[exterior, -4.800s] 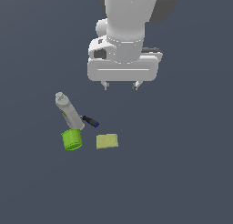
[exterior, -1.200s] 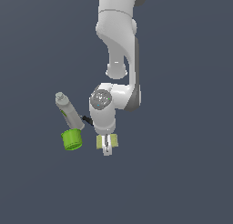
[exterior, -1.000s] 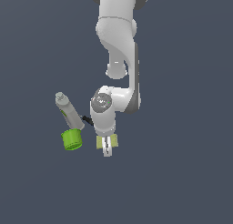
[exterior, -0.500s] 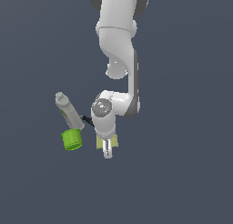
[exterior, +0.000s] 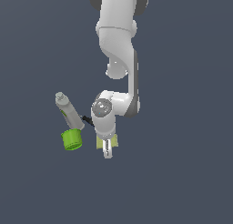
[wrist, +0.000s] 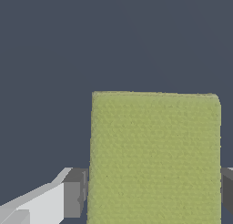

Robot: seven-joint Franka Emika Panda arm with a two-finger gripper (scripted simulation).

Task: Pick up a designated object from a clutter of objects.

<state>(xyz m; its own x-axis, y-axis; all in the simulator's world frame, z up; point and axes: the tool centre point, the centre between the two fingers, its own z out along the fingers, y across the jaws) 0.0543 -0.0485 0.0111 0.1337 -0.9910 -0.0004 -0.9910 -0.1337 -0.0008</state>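
The pale yellow-green sponge-like block (exterior: 113, 140) lies on the dark floor, mostly hidden under my hand in the exterior view. In the wrist view the block (wrist: 154, 141) fills the space between my two fingers. My gripper (exterior: 107, 152) is lowered over it and straddles it, also shown in the wrist view (wrist: 151, 193). One dark pad (wrist: 75, 193) sits a thin gap from one side of the block; the other pad (wrist: 227, 191) is at the opposite side. The jaws look open around the block.
A grey-white bottle (exterior: 68, 111) lies tilted to the exterior view's left of my hand. A bright green cup (exterior: 72, 140) stands at its lower end. A small black-and-blue marker (exterior: 86, 120) lies between the bottle and my hand.
Since 4.8 s ago the arm has come down from high above onto the block. Over the last second the hand lowered slightly more. The block, bottle and cup have not moved.
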